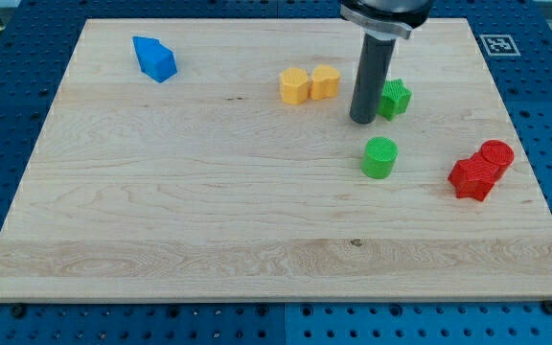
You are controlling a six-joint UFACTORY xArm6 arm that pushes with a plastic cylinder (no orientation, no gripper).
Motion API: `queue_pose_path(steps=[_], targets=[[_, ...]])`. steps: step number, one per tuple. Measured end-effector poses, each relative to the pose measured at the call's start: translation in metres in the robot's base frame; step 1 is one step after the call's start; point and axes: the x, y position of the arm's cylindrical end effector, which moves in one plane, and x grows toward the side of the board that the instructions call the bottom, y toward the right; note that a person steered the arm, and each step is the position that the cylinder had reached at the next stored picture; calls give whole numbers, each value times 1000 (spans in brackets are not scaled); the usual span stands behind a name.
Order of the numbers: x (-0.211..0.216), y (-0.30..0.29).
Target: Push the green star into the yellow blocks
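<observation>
The green star (395,98) lies on the wooden board at the view's upper right, partly hidden by my rod. Two yellow blocks sit side by side to its left, touching each other: one (295,85) on the left and one (325,81) on the right. My tip (363,120) rests on the board just left of the green star and slightly below it, touching or almost touching it, between the star and the yellow blocks.
A green cylinder (379,157) stands below my tip. A red block (472,176) and a red cylinder (496,154) sit together at the view's right. A blue block (154,58) lies at the upper left. The board (209,211) ends in blue pegboard all round.
</observation>
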Motion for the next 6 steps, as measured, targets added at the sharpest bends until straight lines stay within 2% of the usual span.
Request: queue_pose_path(steps=[1,3,4,6], targets=[[16,30],[13,91],[2,99],[-29,42]])
